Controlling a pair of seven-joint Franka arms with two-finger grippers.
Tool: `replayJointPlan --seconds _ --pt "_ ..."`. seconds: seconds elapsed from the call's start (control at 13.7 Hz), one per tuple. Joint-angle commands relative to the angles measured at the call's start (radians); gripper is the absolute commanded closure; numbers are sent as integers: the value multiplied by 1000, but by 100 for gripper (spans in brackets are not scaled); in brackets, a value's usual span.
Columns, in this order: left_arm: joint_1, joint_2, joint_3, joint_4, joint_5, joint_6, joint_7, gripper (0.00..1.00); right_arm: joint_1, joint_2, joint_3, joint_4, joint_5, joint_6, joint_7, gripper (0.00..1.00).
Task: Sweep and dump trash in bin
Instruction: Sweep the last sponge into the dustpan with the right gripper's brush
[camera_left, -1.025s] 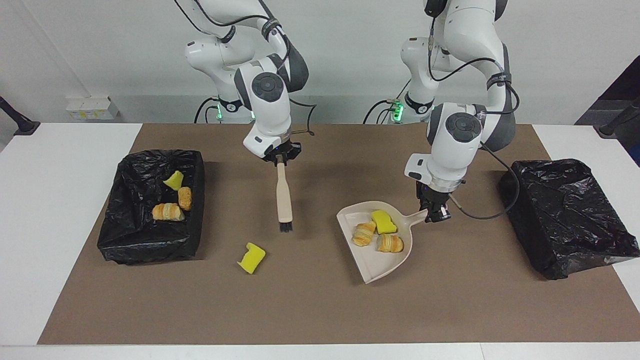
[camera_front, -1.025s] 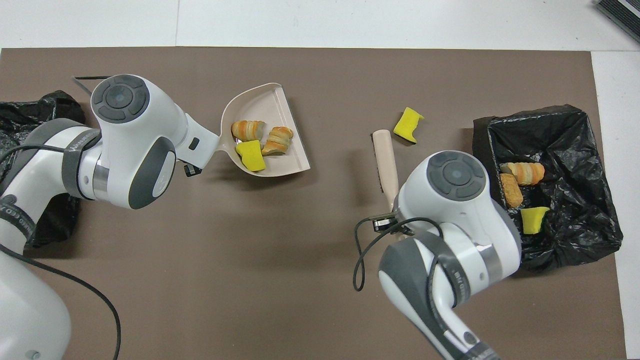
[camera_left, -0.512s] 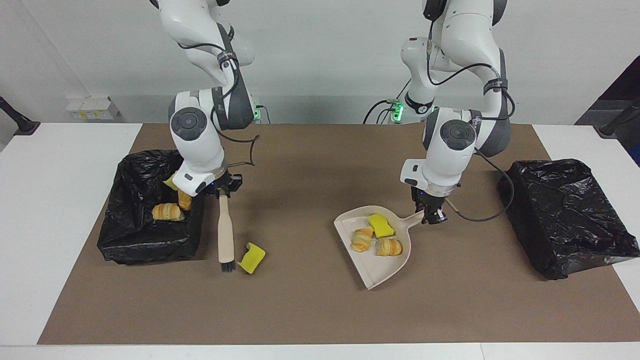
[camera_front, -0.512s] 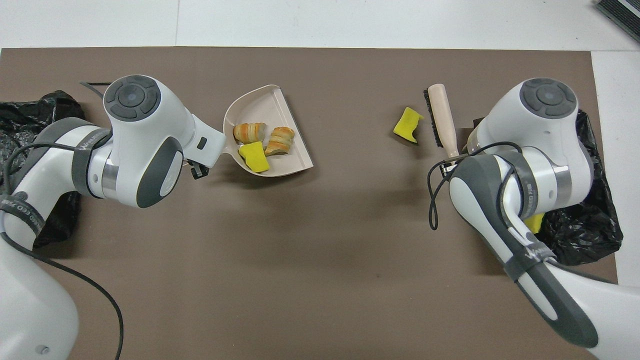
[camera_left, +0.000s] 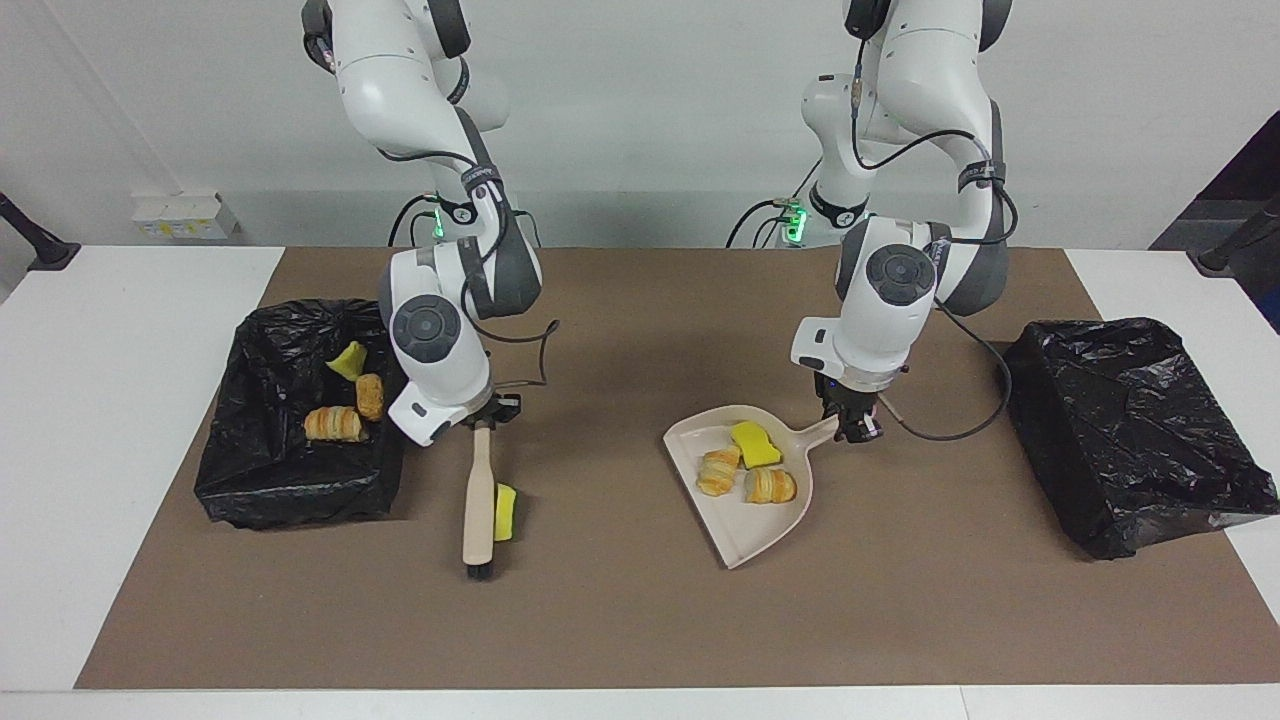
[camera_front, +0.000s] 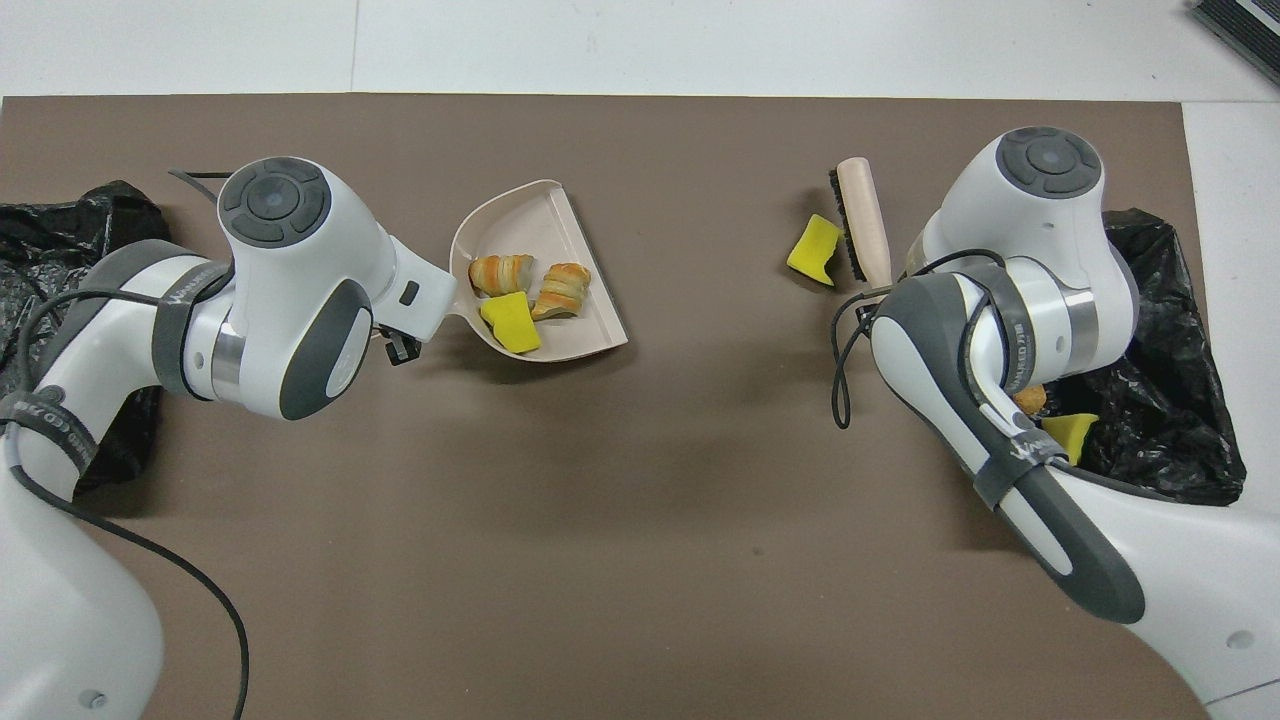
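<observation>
Now the right end effector clamps the brush, seemingly touching a sponge; the left end effector grips the dustpan.

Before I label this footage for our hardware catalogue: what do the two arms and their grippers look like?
Both arms are glossy white with dark grey joint bands and round grey caps. Black cables loop along each. The left gripper and right gripper are small and black. Green lights glow at both bases.

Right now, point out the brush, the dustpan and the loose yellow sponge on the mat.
brush (camera_left: 479, 500), facing view, middle of its wooden back.
dustpan (camera_left: 745, 530), facing view, bare floor near its lip.
loose yellow sponge (camera_front: 815, 250), overhead view, its top face.
</observation>
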Motion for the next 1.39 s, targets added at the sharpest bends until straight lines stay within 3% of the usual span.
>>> replayJointPlan --seconds 0.0,0.29,0.66,0.88,1.32 --pt "-24 -65 8 -93 0 40 -18 100 100 -3 4 10 95 -15 123 100" --pt "-50 -95 8 -165 17 94 -21 100 213 -9 7 15 277 -16 176 100" --pt "-82 -84 8 -187 57 129 -15 100 442 -101 7 -48 291 -88 261 100" --pt "-71 -84 8 -193 55 151 39 100 453 -133 6 -44 290 -116 305 100" --pt "-37 -88 5 -213 43 175 114 100 372 -241 6 -47 291 -173 277 100"
